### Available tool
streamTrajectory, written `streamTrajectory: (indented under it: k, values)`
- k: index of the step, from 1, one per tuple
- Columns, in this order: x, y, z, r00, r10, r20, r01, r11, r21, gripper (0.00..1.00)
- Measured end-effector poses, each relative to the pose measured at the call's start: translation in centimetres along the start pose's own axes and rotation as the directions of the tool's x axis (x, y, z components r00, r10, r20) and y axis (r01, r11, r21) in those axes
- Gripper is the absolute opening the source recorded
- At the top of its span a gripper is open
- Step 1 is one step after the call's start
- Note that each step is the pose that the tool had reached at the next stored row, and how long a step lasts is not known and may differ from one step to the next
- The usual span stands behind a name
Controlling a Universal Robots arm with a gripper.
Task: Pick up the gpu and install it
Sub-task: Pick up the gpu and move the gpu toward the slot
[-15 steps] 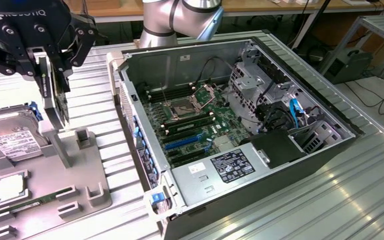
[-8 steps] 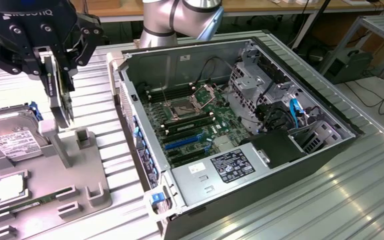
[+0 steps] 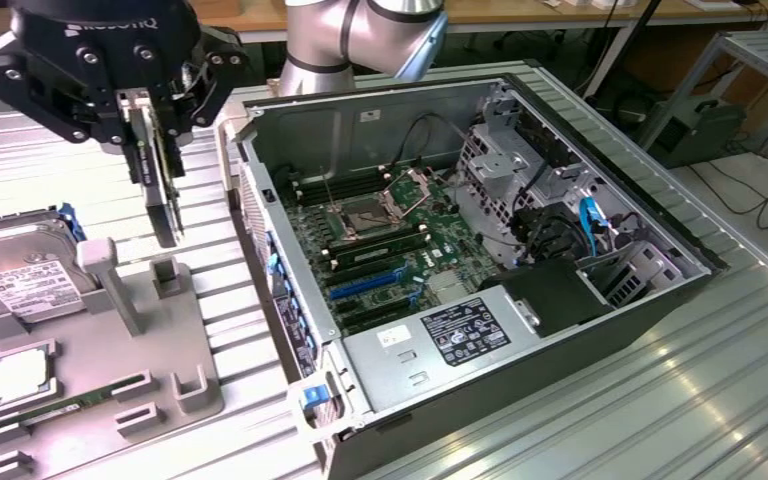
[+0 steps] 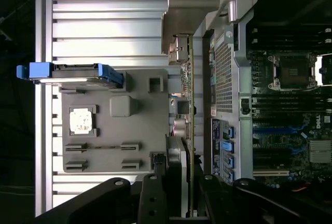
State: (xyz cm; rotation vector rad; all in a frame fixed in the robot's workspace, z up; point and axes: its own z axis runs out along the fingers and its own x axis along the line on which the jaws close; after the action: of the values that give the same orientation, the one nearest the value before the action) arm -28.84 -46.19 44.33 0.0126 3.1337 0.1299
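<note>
Upper left of exterior view: one black gripper (image 3: 155, 112), "ROBOTIQ" partly readable on its body. Fingers closed partway, clamped on the top edge of the gpu (image 3: 160, 190). One card, hanging upright and edge-on, clear of the fixture (image 3: 84, 350) below it and just left of the case (image 3: 398, 375).

Left edge: one hard drive (image 3: 17, 275) in a blue carrier, standing tilted on the fixture; white label, print unreadable. Lower left, on the fixture: one CPU (image 3: 21, 375) lying flat and one RAM stick (image 3: 44, 408) standing on its long edge near it.

Top centre: one silver arm (image 3: 357, 35).

Centre to right: one open case lying on its side, green motherboard (image 3: 384, 235) exposed with blue slots. A black label (image 3: 464, 335) on the box inside, white print too small to read.

Surface: ribbed aluminium table (image 3: 651, 400). Room: wooden desk edge along the top, cables on the floor and a grey rack at upper right.

Wrist view: gpu (image 4: 190, 94) seen edge-on between the fingers, between fixture and case.
</note>
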Motion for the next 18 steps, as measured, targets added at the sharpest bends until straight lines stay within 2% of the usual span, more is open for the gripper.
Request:
streamTrajectory:
  k: [9, 18]
  values:
    - [-2.8, 0.02, 0.01, 1.0, 0.0, -0.0002, 0.0, 1.0, 0.0, 0.28]
    - [-4.3, 0.03, 0.02, 1.0, 0.0, -0.0003, 0.0, 1.0, 0.0, 0.28]
